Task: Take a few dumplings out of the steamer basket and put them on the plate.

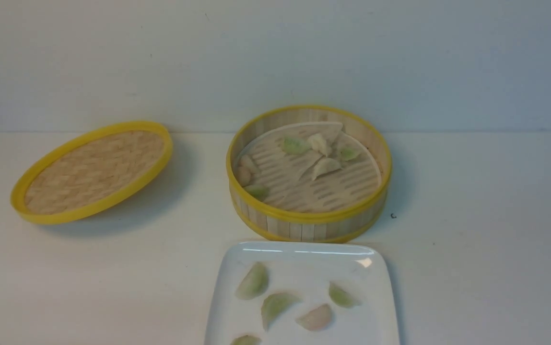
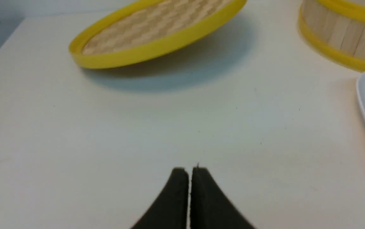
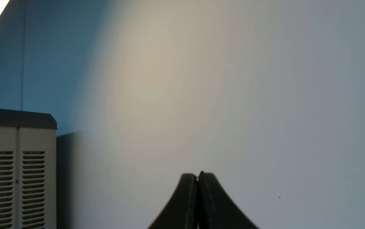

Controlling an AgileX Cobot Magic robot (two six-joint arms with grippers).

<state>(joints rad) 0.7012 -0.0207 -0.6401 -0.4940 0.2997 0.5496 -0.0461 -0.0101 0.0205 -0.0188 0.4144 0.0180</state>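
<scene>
Plate (image 1: pixel 381 306) nearest, basket (image 1: pixel 304 225) behind, lid (image 1: pixel 93 172) left; both claws pressed together, empty

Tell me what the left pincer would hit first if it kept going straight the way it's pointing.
Probably the woven lid. The left pincer, shut, points across bare table toward the lid's yellow rim. Depth is unclear, so it may touch the tabletop first.

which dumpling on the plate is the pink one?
The pinkish dumpling near the middle of the plate; the other four showing there are pale green.
</scene>
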